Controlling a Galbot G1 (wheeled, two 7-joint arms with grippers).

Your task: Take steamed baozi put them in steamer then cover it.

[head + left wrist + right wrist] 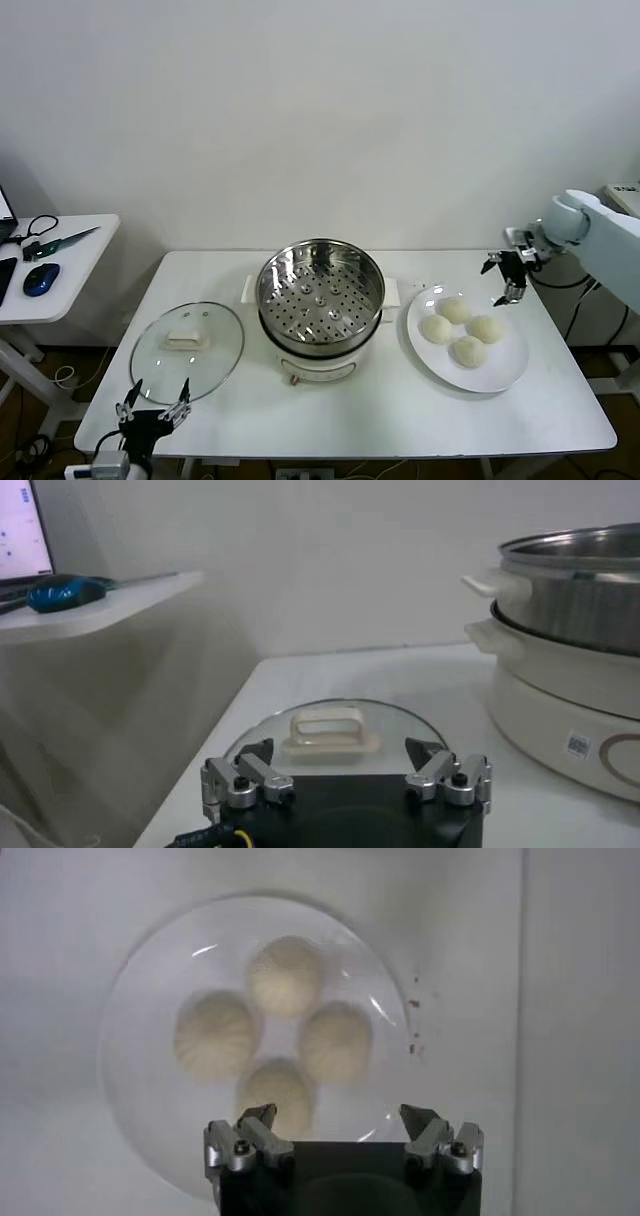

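We see four steamed baozi (461,329) on a white plate (505,370) near the counter's (330,415) right edge, right tool (508,278) spread above. Steamer (320,300) stands mid-counter; cover (187,351) lies toward the left front corner, left tool (152,407) spread, empty. Steamer's label (577,744) unreadable.

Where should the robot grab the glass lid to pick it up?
Best by the cream handle in the middle of the lid, coming straight down from above. The lid lies flat on the table, so its thin rim sits low and the glass is slippery, while the handle sticks up like a little bar to pinch. The open left gripper is closest.
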